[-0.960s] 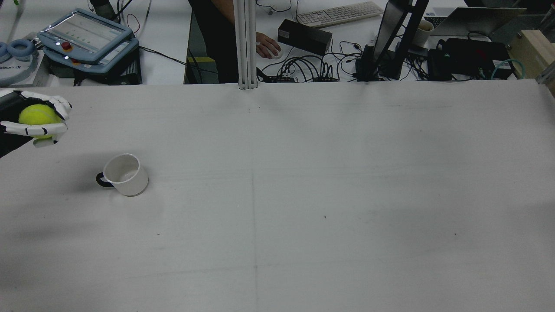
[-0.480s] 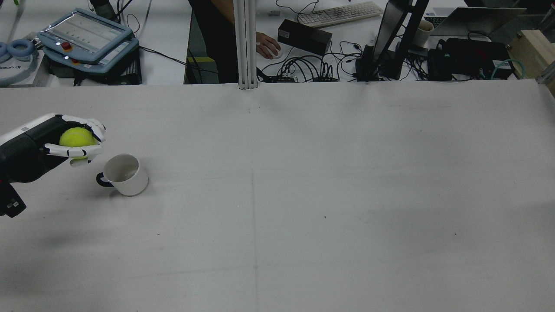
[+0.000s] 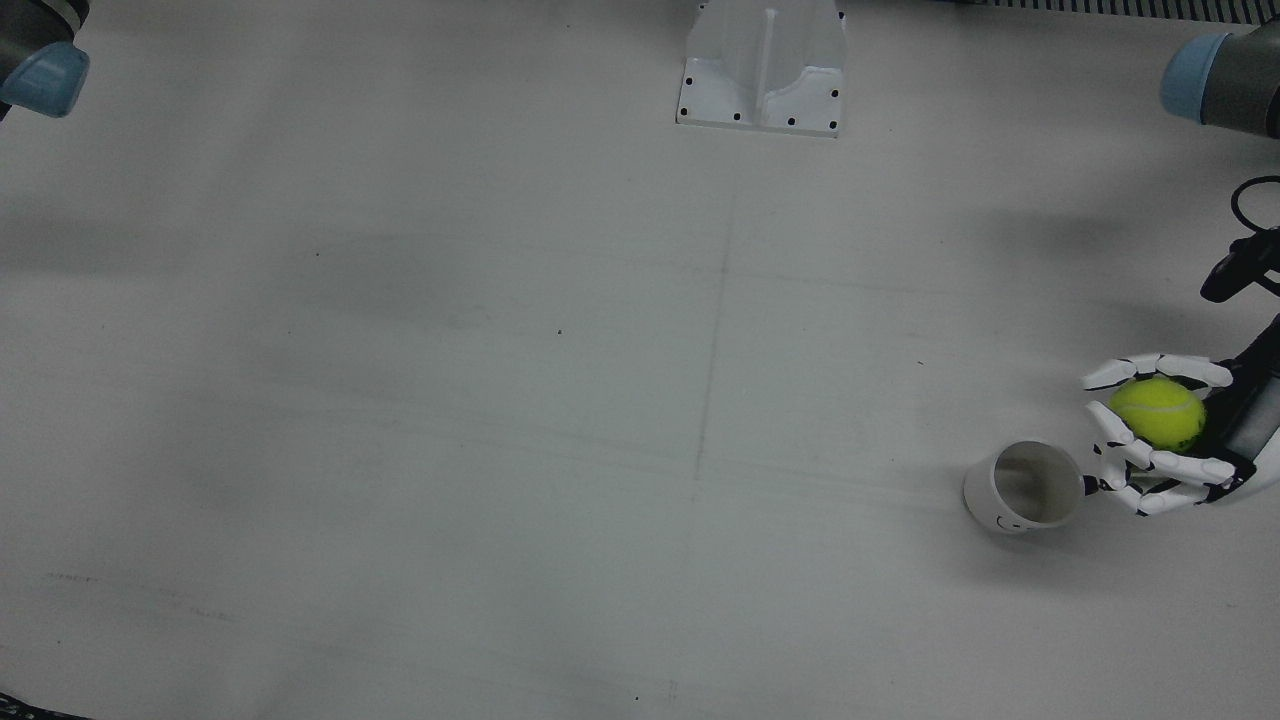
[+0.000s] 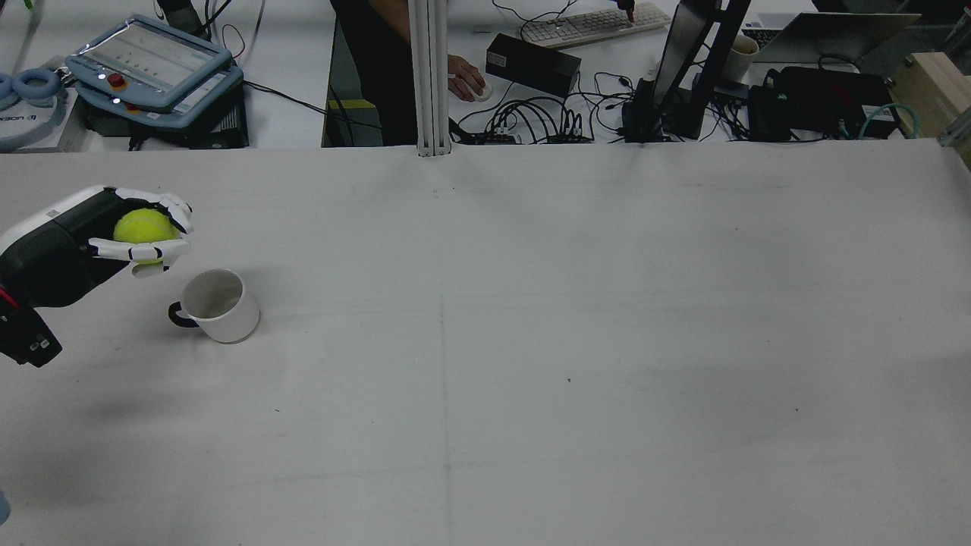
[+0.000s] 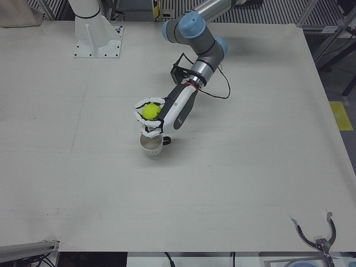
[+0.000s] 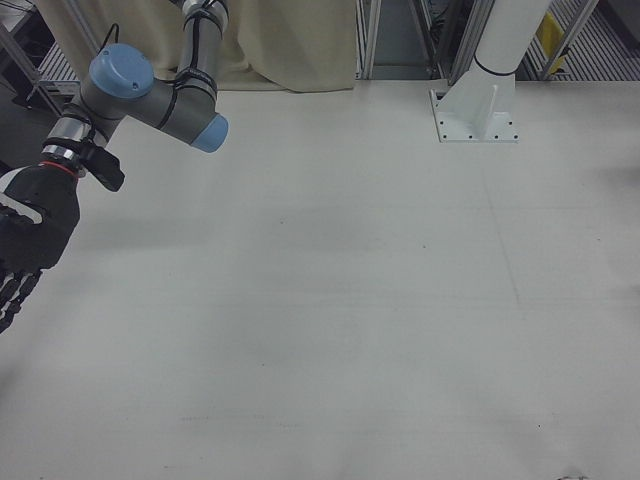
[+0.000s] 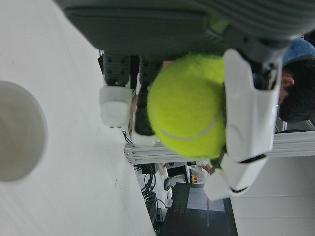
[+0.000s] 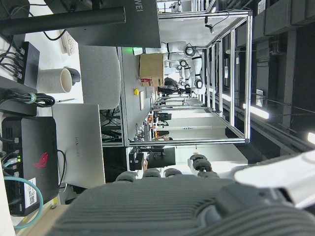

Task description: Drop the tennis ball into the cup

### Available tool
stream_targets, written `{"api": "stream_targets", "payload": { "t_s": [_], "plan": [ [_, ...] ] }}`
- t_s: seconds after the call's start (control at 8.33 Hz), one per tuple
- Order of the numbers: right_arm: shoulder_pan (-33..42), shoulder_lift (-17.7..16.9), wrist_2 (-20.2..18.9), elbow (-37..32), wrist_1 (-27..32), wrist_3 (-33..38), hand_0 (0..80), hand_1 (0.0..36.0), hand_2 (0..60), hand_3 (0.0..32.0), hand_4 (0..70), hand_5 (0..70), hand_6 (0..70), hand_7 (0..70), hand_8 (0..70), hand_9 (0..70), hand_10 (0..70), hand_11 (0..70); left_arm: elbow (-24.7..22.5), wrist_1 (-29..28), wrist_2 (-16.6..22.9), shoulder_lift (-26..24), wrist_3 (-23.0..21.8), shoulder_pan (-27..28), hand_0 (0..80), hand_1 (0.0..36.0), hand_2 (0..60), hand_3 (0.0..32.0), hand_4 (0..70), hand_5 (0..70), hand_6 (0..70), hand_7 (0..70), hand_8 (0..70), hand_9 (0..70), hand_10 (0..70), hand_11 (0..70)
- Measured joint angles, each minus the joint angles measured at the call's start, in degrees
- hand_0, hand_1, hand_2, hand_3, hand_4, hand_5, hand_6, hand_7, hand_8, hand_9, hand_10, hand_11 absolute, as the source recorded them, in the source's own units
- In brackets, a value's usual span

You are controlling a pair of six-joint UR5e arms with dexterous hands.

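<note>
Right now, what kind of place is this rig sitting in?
Likely a robotics lab: a blue teach pendant and a cabled desk with a white keyboard lie beyond the white table, and aluminium-frame cells behind.

Beyond my surface's (image 4: pixel 531 341) far edge I see a teach pendant (image 4: pixel 148 64), keyboard (image 4: pixel 593 23), tangled cables (image 4: pixel 535 121) and monitor (image 4: pixel 686 45).

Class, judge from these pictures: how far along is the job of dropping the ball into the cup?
Done: the left robot hand is shut on the tennis ball and lifted off the table. In hand: it hovers beside the cup, not squarely over the mouth. Left: centre above the opening and release; the cup looks empty.
</note>
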Motion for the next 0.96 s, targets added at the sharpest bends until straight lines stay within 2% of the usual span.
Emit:
{"api": "stream_targets", "payload": {
  "t_s": [0.12,0.24,0.36,0.48,0.6,0.96],
  "plan": [
    [0.0,0.0,0.0,0.0,-0.01,0.0,0.0,0.0,0.0,0.0,0.0,0.0,0.0,0.0,0.0,0.0,0.0,0.0,0.56,0.08,-0.75,-0.51,0.0,0.03,59.8,36.0,60.0,0.0,70.0,24.1,32.3,70.0,65.9,70.0,70.0,70.0],
    [0.0,0.0,0.0,0.0,-0.02,-0.03,0.0,0.0,0.0,0.0,0.0,0.0,0.0,0.0,0.0,0.0,0.0,0.0,1.25,0.01,-1.08,-0.86,0.01,0.05,73.6,36.0,60.0,0.0,51.4,19.0,20.6,45.8,42.2,60.7,51.3,70.0],
    [0.0,0.0,0.0,0.0,-0.02,-0.03,0.0,0.0,0.0,0.0,0.0,0.0,0.0,0.0,0.0,0.0,0.0,0.0,1.74,-0.18,-1.21,-1.06,0.04,0.05,57.8,36.0,60.0,0.0,36.4,10.2,9.4,21.3,15.0,24.1,15.1,24.3],
    [0.0,0.0,0.0,0.0,-0.02,-0.02,0.0,0.0,0.0,0.0,0.0,0.0,0.0,0.0,0.0,0.0,0.0,0.0,1.95,-0.31,-1.26,-1.15,0.13,0.05,55.2,36.0,60.0,0.0,31.6,8.0,5.5,9.5,7.2,12.1,3.2,7.0],
    [0.0,0.0,0.0,0.0,-0.02,-0.01,0.0,0.0,0.0,0.0,0.0,0.0,0.0,0.0,0.0,0.0,0.0,0.0,2.1,-0.88,-1.25,-1.15,0.17,0.05,55.0,36.0,60.0,0.0,27.1,7.6,3.6,2.0,3.0,5.8,0.6,3.4],
    [0.0,0.0,0.0,0.0,0.0,0.0,0.0,0.0,0.0,0.0,0.0,0.0,0.0,0.0,0.0,0.0,0.0,0.0,2.24,-2.1,-1.21,-0.86,0.27,0.07,53.7,36.0,60.0,0.0,26.5,7.1,3.0,0.4,2.3,4.9,0.0,0.7]
  ]
}}
